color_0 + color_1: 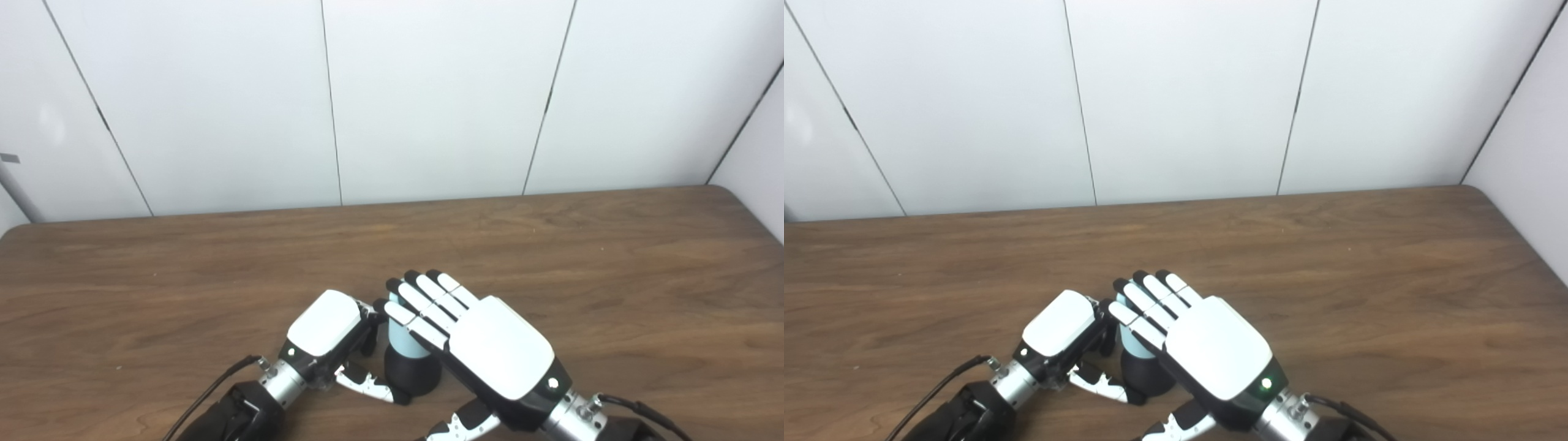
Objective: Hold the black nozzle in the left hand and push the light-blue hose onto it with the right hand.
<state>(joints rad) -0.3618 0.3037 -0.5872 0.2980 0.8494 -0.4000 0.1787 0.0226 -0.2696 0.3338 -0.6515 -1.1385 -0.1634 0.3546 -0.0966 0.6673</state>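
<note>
No legible text, labels or numbers.

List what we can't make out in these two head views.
- Top end of the light-blue hose: covered by the right robot hand in both views.
- Whether the hose is fully seated on the black nozzle: joint only partly visible.
- Left robot hand grip: its fingers curl under its white back, so contact with the nozzle is unclear.
- Right hand's palm contact with the hose: hidden under the hand.
- Both forearms: cut off by the bottom edge.

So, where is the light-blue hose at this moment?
In the left eye view, the light-blue hose stands upright in the black nozzle at the table's near edge, between the left hand and right hand.
</note>
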